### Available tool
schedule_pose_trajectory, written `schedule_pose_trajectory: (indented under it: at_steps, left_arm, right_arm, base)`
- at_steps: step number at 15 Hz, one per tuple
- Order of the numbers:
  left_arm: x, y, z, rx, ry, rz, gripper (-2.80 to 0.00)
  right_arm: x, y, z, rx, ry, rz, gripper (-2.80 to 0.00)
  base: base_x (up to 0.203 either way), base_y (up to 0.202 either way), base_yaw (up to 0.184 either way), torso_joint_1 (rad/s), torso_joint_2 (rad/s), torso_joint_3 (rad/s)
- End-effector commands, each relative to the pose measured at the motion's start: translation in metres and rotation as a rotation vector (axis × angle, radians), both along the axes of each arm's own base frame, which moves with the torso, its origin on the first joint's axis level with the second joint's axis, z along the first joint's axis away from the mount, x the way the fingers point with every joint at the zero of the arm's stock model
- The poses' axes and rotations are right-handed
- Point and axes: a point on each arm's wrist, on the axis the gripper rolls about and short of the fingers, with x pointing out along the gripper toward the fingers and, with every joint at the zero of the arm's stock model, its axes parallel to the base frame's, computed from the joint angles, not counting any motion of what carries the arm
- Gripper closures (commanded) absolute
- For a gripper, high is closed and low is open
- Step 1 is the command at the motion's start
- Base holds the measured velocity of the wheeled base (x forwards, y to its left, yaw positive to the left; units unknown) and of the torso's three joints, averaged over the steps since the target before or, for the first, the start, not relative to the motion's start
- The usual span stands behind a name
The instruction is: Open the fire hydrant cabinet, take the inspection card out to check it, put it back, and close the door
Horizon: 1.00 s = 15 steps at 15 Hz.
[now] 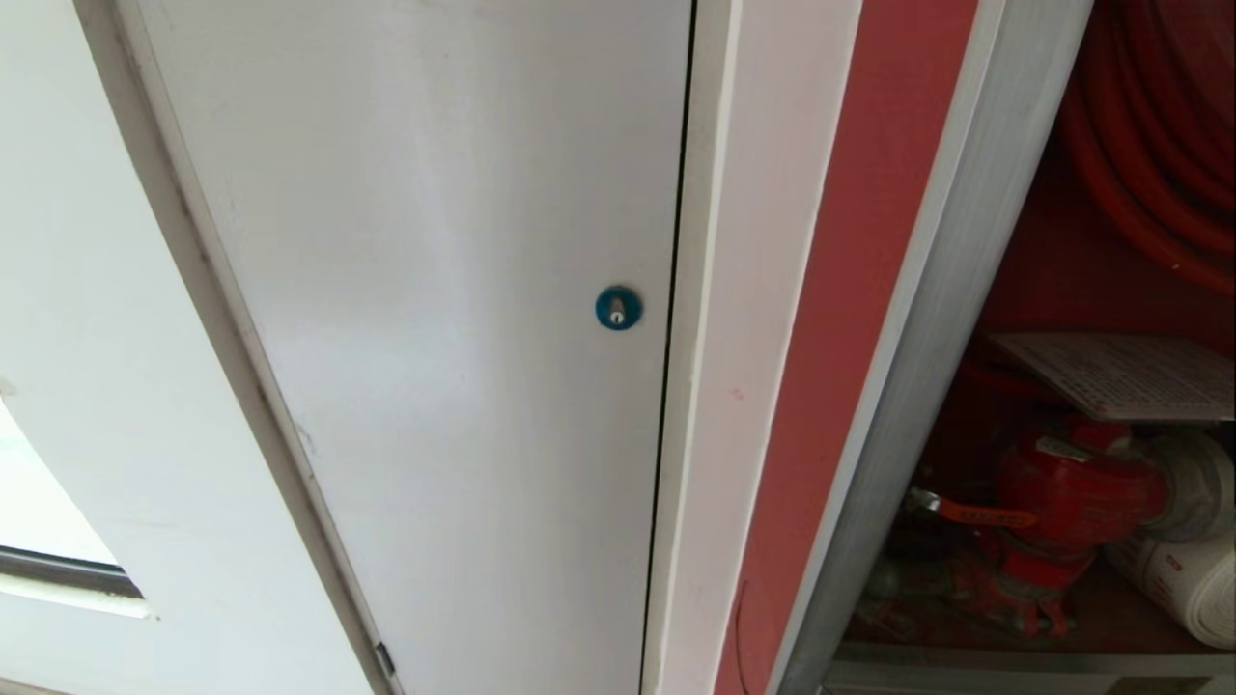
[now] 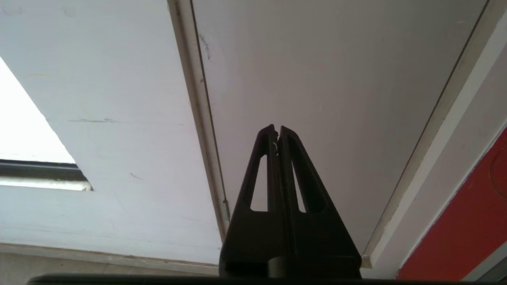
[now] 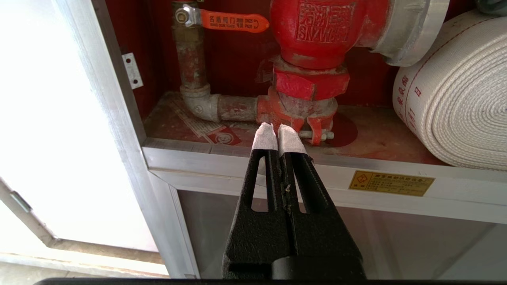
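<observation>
The fire hydrant cabinet (image 1: 927,319) was cut off at the head view's right edge, its door out of sight. Inside, the inspection card (image 1: 1120,375) seemed to lie on the red valve (image 1: 1072,487), beside the white hose (image 3: 459,95). The left tool (image 2: 277,130) and right tool (image 3: 277,128) were clenched, empty.

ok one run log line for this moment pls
cabinet: interior exposed | inspection card: lying above red valve | left hand: shut, empty | right hand: shut, empty
</observation>
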Motion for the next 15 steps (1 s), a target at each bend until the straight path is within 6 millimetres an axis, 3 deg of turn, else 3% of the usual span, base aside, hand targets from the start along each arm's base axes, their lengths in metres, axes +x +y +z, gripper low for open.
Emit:
schedule_pose_trajectory:
  at_steps: [1, 11, 13, 15]
  left_arm:
    - [0.000, 0.000, -0.002, 0.000, 0.005, -0.001, 0.00]
    - [0.000, 0.000, -0.002, 0.000, 0.005, 0.000, 0.00]
    - [0.000, 0.000, -0.002, 0.000, 0.004, -0.002, 0.00]
    - [0.000, 0.000, -0.002, 0.000, 0.004, 0.000, 0.00]
  right_arm:
    - [0.000, 0.000, 0.000, -0.001, -0.002, 0.003, 0.00]
    - [0.000, 0.000, 0.000, 0.002, 0.000, -0.017, 0.00]
    - [-0.004, 0.000, 0.015, 0.003, -0.040, -0.025, 0.00]
    - [-0.008, 0.000, 0.044, 0.005, -0.077, -0.035, 0.00]
  base:
    - [0.000, 0.000, 0.000, 0.000, 0.00, 0.000]
    - [0.000, 0.000, 0.000, 0.000, 0.00, 0.000]
    - [0.000, 0.000, 0.000, 0.000, 0.00, 0.000]
    - [0.000, 0.000, 0.000, 0.000, 0.00, 0.000]
